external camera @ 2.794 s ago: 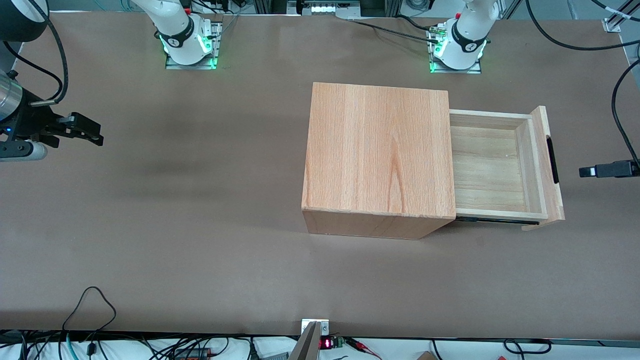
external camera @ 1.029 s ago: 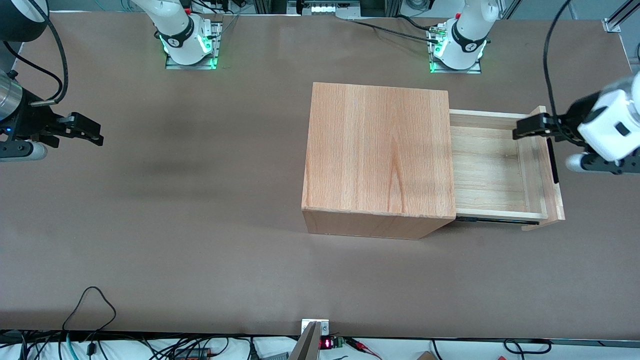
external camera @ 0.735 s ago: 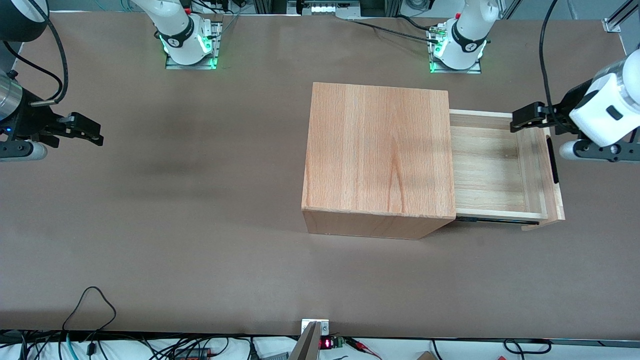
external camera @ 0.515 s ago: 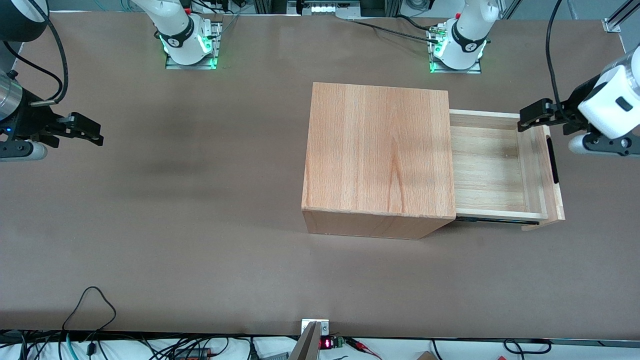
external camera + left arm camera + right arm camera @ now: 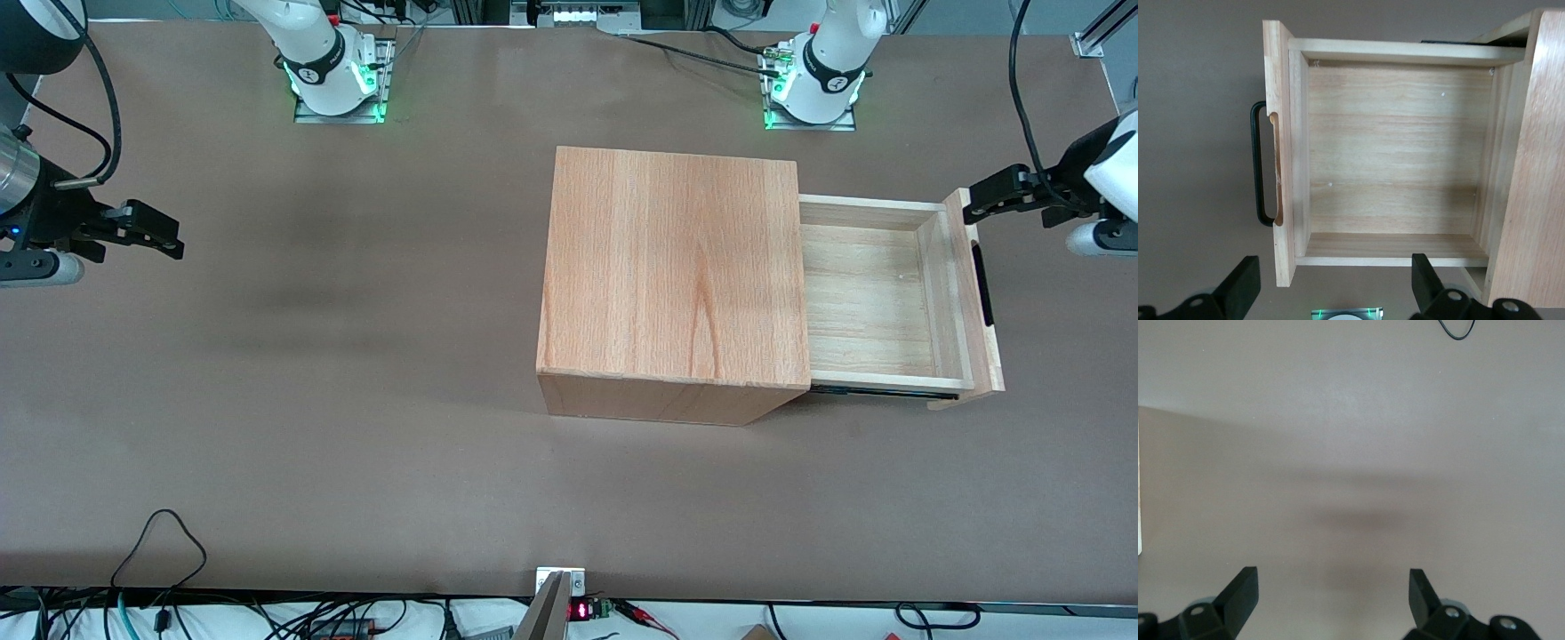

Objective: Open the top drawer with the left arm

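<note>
Drawer (image 5: 876,298) out, task looks done.
End effector (image 5: 989,197) spread wide, empty, above drawer's front corner near worktop (image 5: 356,400) edge, clear of handle (image 5: 1259,163).

Robot lab: table-mounted arm bases (image 5: 336,76).
</note>
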